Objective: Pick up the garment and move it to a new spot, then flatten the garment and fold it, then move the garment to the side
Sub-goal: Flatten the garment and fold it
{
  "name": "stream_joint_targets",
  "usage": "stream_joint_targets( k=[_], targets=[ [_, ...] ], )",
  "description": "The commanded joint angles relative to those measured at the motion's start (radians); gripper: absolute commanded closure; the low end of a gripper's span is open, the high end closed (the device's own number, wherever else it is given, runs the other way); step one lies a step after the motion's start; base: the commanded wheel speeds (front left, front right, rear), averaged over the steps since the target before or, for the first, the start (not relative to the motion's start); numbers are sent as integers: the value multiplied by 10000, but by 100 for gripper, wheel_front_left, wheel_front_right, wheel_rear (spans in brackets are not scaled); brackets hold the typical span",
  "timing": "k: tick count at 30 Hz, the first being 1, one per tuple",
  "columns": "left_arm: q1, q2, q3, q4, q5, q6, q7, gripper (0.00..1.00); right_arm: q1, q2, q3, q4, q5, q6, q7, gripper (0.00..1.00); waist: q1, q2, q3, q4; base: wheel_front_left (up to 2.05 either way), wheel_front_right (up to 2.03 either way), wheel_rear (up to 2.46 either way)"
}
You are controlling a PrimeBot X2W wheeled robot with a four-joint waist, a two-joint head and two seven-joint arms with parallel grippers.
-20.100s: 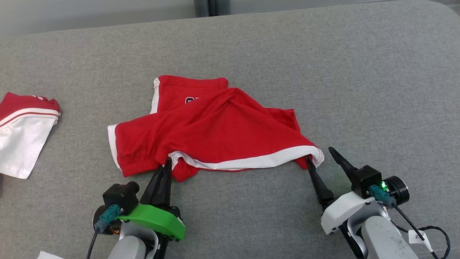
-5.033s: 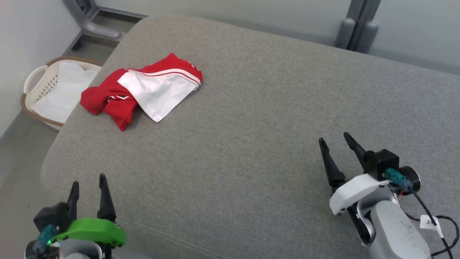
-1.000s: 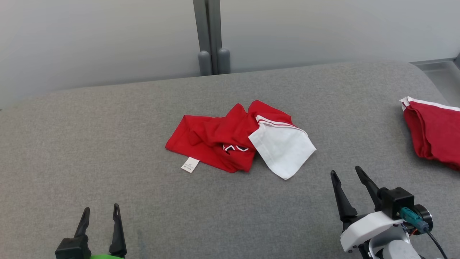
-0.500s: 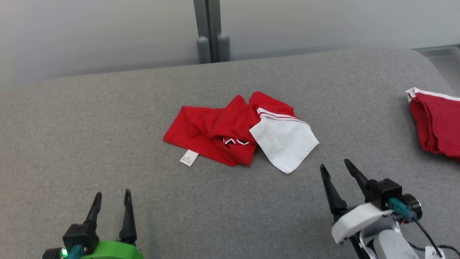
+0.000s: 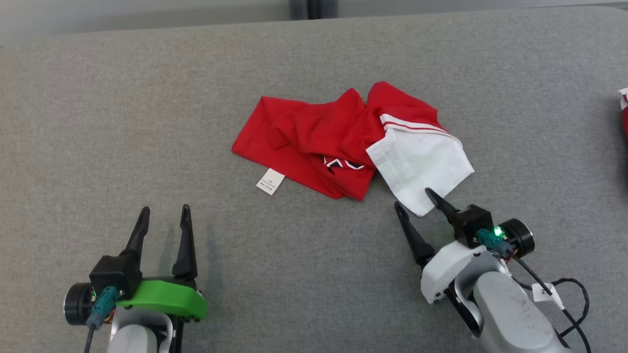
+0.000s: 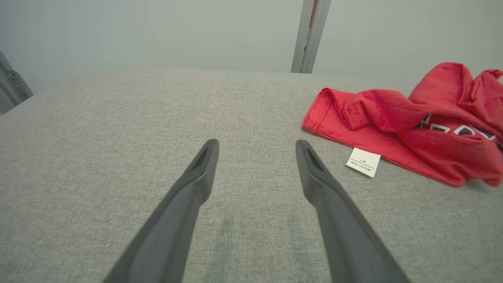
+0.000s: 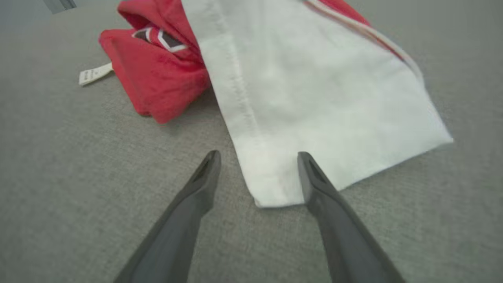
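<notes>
A crumpled red and white garment (image 5: 343, 142) lies in the middle of the grey cushion, its white panel (image 5: 417, 162) to the right and a small white label (image 5: 270, 181) at its near left edge. My right gripper (image 5: 414, 198) stands open right at the white panel's near corner (image 7: 271, 188), which lies between the fingers in the right wrist view. My left gripper (image 5: 164, 215) is open over bare cushion, well short and left of the red edge (image 6: 334, 125). Neither holds anything.
The grey cushion (image 5: 147, 122) stretches wide around the garment. Another red and white cloth (image 5: 624, 108) peeks in at the right edge. A pale wall and a grey post (image 6: 310, 35) stand behind the cushion's far edge.
The head view has tipped down and closer. Both grippers have come forward; the right one has reached the white panel's near corner. The garment has not moved.
</notes>
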Motion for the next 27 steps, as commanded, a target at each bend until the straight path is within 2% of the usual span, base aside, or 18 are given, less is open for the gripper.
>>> stream_joint_targets(
  k=[1, 2, 3, 4, 5, 6, 9, 15, 18, 21, 27],
  targets=[
    [-198, 18, -9, 13, -67, -37, 1, 0, -67, -54, 23, 337, -70, -15, -6, 0, 0, 0, 420, 390, 0, 0, 0],
    [-227, 20, -2, 20, -77, -40, 1, 0, -108, -58, 27, 600, -165, -15, -6, 0, 0, 0, 437, 409, 0, 0, 0],
    [-245, 20, 6, 28, -102, -41, 0, 0, -90, -58, 32, 930, -259, -15, 32, 21, 0, 0, 448, 430, 0, 0, 0],
    [-246, 19, 17, 38, -115, -43, 1, 0, -56, -58, -58, 1119, -298, -15, 66, 59, 0, 0, 451, 441, 0, 0, 0],
    [-245, 18, 27, 50, -108, -45, 1, 0, -12, -65, -222, 1274, -406, -15, 73, 59, 0, 0, 446, 451, 0, 0, 0],
    [-239, 18, 43, 61, -102, -46, 0, 0, 2, -71, -376, 1305, -451, -15, 80, 100, 0, 0, 436, 450, 0, 0, 0],
    [-152, 18, 91, 113, -95, -44, 1, 0, -18, -48, -936, 605, -785, -15, 44, 100, 0, 0, 332, 414, 0, 0, 0],
    [15, 19, 73, 161, -223, -41, 0, 0, -924, -43, -1685, -1903, -1574, -15, -12, 100, 0, 0, -75, 416, 0, 0, 0],
    [120, 19, -12, 195, -296, -41, 1, 0, -1958, -161, -1455, -2876, -1971, -15, -9, 100, 0, 0, -351, 502, 0, 0, 0],
    [237, 19, -96, 222, -332, -7, 0, 0, -3324, -458, -965, -3197, -2089, -15, -11, 100, 0, 0, -595, 673, 0, 0, 0],
    [384, 20, -387, 323, -426, 85, 0, 0, -6631, -998, 897, -2324, -2202, -15, -11, 100, 0, 0, -851, 1282, 0, 0, 0]
  ],
)
